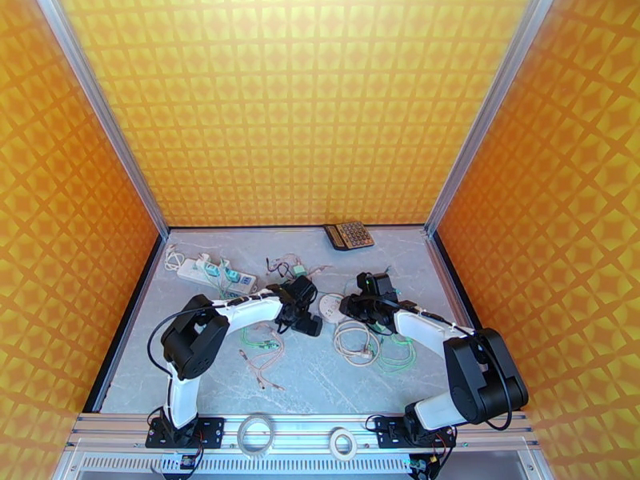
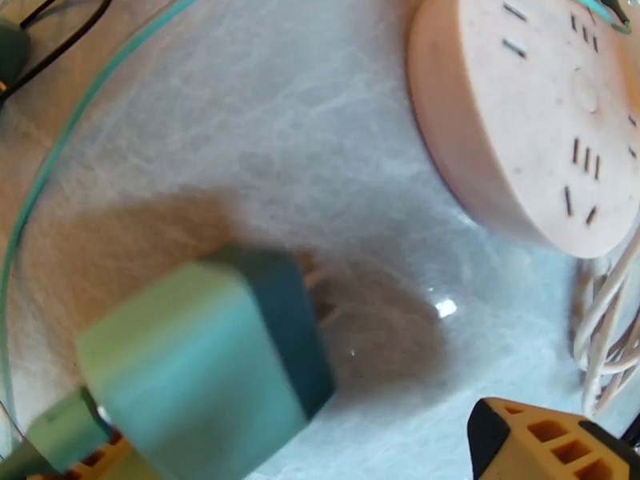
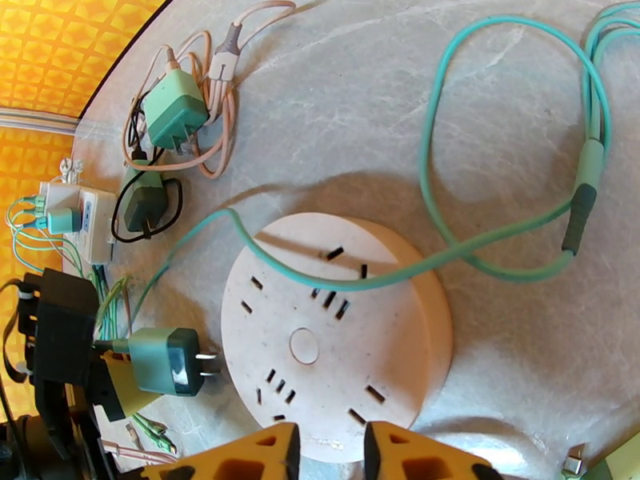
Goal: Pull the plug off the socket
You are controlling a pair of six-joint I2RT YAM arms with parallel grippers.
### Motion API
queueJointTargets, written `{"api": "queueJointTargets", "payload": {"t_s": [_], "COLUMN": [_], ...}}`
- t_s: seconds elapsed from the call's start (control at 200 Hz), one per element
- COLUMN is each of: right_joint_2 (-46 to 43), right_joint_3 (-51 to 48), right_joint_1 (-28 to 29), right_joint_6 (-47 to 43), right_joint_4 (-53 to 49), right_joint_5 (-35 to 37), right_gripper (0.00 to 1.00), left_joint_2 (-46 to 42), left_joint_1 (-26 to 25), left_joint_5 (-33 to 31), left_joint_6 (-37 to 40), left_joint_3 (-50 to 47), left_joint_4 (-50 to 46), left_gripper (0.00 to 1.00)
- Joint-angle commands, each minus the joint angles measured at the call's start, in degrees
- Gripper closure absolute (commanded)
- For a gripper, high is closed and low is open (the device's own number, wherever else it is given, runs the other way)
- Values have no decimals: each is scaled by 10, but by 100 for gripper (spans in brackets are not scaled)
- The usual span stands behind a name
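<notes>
1. We note a grey marble-patterned table (image 1: 320, 378) with cords scattered over it.
2. A white oblong power strip (image 1: 214, 273) lies at the far left, with small green plugs seated in it.
3. The round, pale pink socket disc (image 3: 336, 346) lies flat near the table's middle, between the two grippers. We see no plug seated in it. A thin teal cable (image 3: 424, 178) trails across its top face.
4. The left gripper (image 1: 308, 320) sits just left of the disc with its jaws spread wide, clamping nothing.
5. The right gripper (image 3: 324, 446) is at the disc's near rim. Its yellow fingertips (image 3: 256, 458) stand a narrow gap apart and nothing is between them. We cannot tell whether they touch the disc.
6. The green block-shaped plug (image 3: 164, 362) is out of the socket, prongs bare and pointing at the disc's rim, just beside it. It lies against one left finger, well apart from the other. We cannot tell whether it rests on the table.
</notes>
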Motion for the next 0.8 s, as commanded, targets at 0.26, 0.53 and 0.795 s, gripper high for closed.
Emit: {"api": "queueJointTargets", "payload": {"t_s": [0.26,0.53,0.795], "right_joint_2": [-18,-42,-73], "right_joint_3": [-11,-21,-10], "right_joint_1": [2,5,56], "right_joint_6": [-10,-4,-12], "right_joint_4": [7,38,69], "right_joint_5": [9,-14,-15], "right_gripper": [71,68,38], "left_joint_2": [-69,-171,-232], "left_joint_1": [-1,22,134], "left_joint_5": [78,50,-42], "left_joint_6": [-16,-19,5], "left_joint_3": [-19,-30,-39], "left_joint_4": [-62,-48,-29], "left_gripper": [5,1,1]}}
